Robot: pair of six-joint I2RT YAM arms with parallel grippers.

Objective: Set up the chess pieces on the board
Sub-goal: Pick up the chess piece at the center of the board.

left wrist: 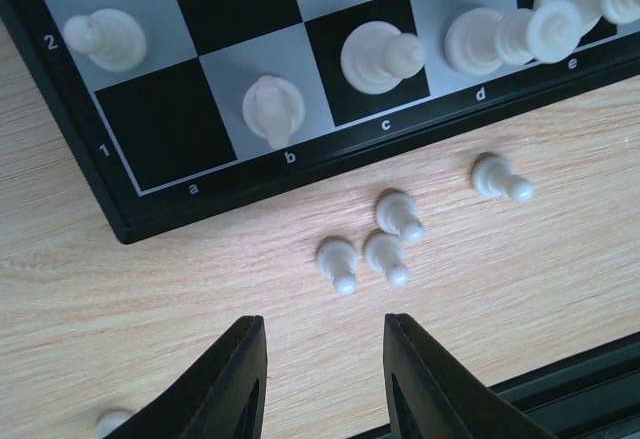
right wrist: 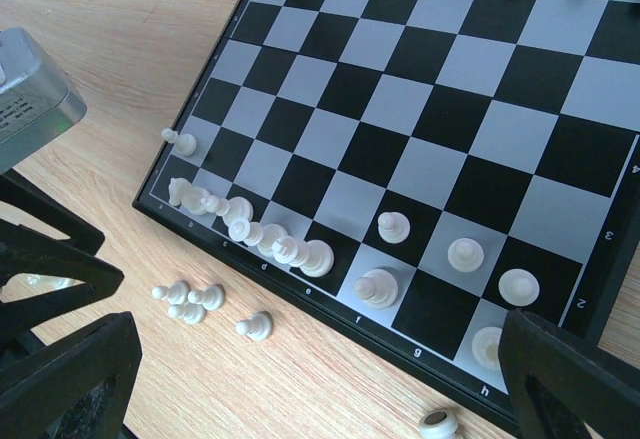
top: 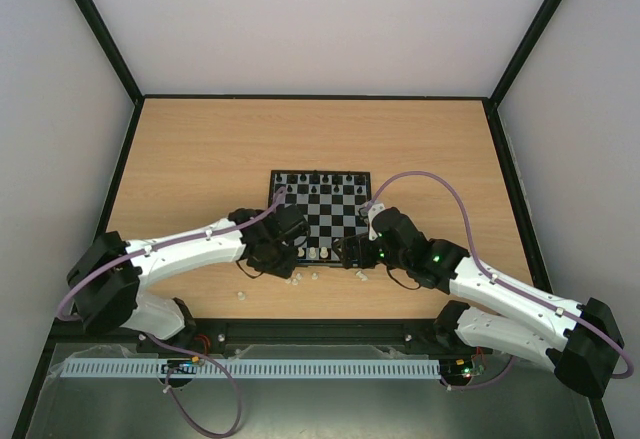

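The chessboard (top: 335, 214) lies mid-table. Black pieces (top: 315, 181) stand along its far rows. White pieces (top: 318, 253) stand on its near rows; in the left wrist view they are on a2 (left wrist: 105, 39), b1 (left wrist: 273, 109) and c1 (left wrist: 380, 56). Several loose white pawns (left wrist: 386, 257) lie on the wood just off the board's (left wrist: 150, 119) near edge. My left gripper (left wrist: 322, 331) is open and empty, just short of these pawns. My right gripper (right wrist: 320, 379) is open wide and empty above the board's (right wrist: 420, 109) near edge, close to the f to h files.
A white piece (right wrist: 437, 424) lies on its side on the wood below the h file. One more pawn (left wrist: 112, 422) lies at the left, near my left fingers. The two grippers (top: 290, 247) (top: 355, 249) are close together at the board's near edge.
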